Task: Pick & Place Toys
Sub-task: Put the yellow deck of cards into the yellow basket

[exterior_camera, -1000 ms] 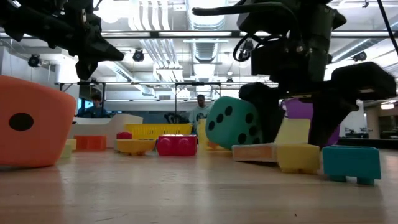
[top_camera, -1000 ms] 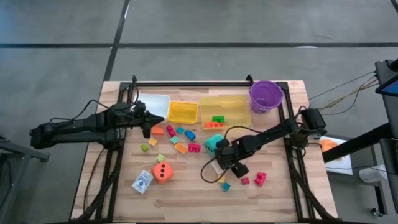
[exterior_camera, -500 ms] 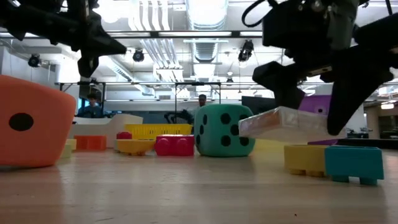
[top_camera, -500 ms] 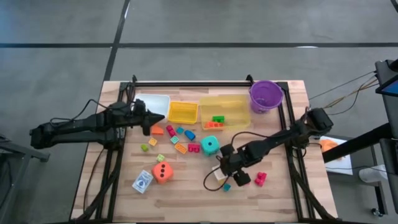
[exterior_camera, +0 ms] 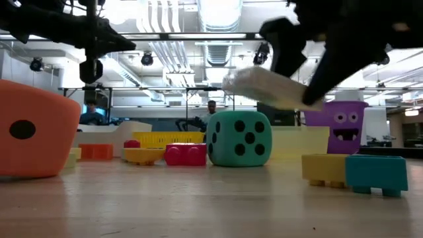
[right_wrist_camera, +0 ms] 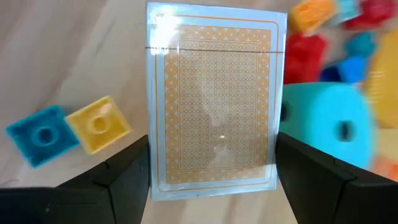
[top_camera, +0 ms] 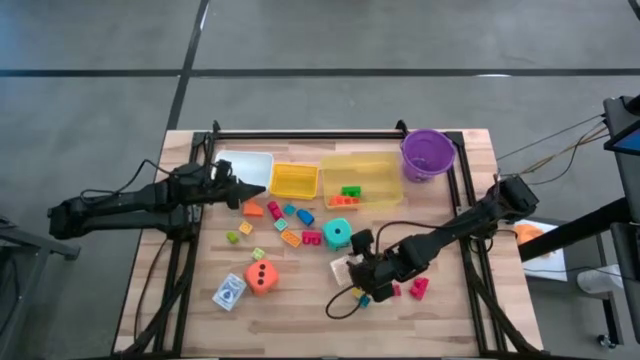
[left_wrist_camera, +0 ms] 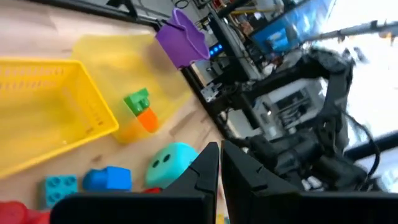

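Card box [right_wrist_camera: 212,98] riding flat between the right hand's [top_camera: 362,276] wide-spread fingers [right_wrist_camera: 115,174], gripped across its long edges, lifted clear of the tabletop [top_camera: 300,320] just beside the teal die [top_camera: 339,234]. Probably handling as light and stiff, though slick under its glossy clear wrap with orange lattice print; holding by the edges rather than the faces likely suiting it best, and squeezing gently to avoid crushing thin card. Lying below: small hard plastic bricks, a yellow brick [right_wrist_camera: 99,124] and a blue brick [right_wrist_camera: 42,134], studded and blocky, easy to pinch across flat sides. Hovering near the white bin [top_camera: 250,165], the left hand [top_camera: 235,190], fingers pressed together and carrying nothing. Resting farther off: an orange die [top_camera: 262,277], rounded and dotted.
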